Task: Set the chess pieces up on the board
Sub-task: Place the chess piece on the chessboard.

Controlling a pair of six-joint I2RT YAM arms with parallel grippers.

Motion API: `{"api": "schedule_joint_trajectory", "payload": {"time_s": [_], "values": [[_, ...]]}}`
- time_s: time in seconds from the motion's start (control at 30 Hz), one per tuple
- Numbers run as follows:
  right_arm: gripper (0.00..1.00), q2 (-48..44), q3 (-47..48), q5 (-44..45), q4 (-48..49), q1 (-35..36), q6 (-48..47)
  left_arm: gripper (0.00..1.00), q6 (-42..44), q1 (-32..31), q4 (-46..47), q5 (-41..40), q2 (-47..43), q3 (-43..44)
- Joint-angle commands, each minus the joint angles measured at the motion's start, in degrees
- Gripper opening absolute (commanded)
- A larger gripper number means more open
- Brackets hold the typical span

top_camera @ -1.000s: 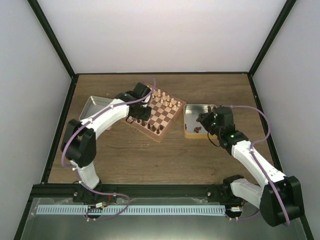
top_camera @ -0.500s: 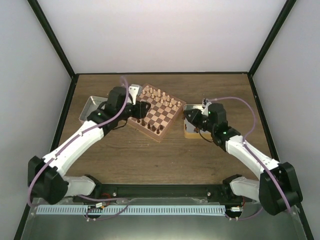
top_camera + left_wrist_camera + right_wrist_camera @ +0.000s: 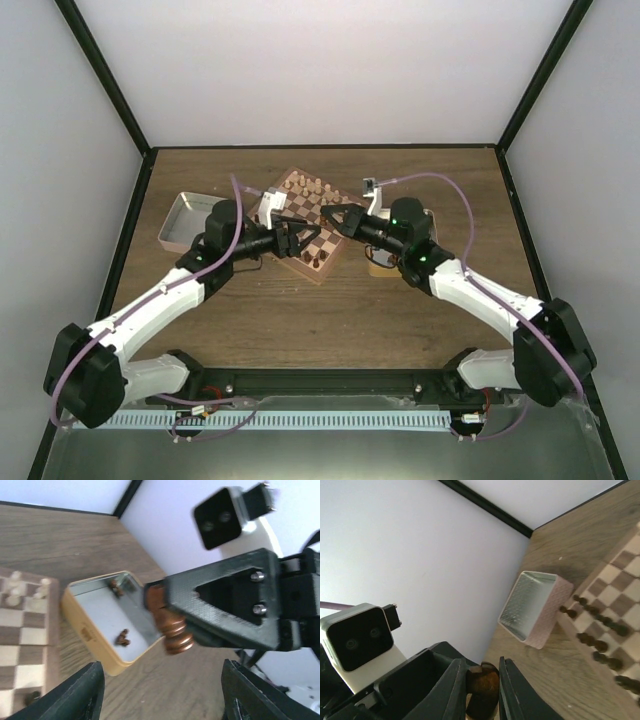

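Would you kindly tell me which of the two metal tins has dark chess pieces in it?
The yellow-sided tin right of the board; a few dark pieces lie inside, while the pink-sided tin on the left looks empty.

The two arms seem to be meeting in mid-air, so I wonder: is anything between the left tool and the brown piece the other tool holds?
Nothing visible does. The right tool is shut on the dark brown piece, and the left tool, open, faces it with only air between them.

The left arm (image 3: 150,300) and right arm (image 3: 490,293) had white links, black joints, purple cables (image 3: 430,177); the right pincer (image 3: 326,215) had black fingers (image 3: 225,600) with silver screws (image 3: 257,575).
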Motion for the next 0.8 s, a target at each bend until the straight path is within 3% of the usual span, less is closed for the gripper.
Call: {"api": "schedule_joint_trajectory", "payload": {"time_s": [0.0,0.13,0.33,0.5,0.6,0.77], "values": [[0.15,1.90,4.43,0.41,4.21,2.35,2.81,0.67,-3.08,-0.16,8.98,9.69,1.27,-0.19],[0.15,2.21,5.33,-0.82,3.72,2.92,2.88,0.65,-3.91,-0.16,9.22,9.89,2.38,0.27],[0.15,1.26,4.86,-2.82,2.81,3.00,2.69,0.42,-2.92,-0.16,6.05,8.90,5.06,3.05],[0.15,0.43,4.08,-4.32,0.96,3.00,1.23,0.41,-1.40,-0.16,5.06,9.29,5.23,4.37],[0.15,-0.49,3.40,-4.35,0.01,3.05,0.48,0.36,0.37,-0.16,3.09,8.74,4.91,5.03],[0.16,-1.88,3.21,-4.65,-1.91,3.06,-1.13,0.15,4.04,-0.16,-1.07,6.30,4.21,5.83]]}}
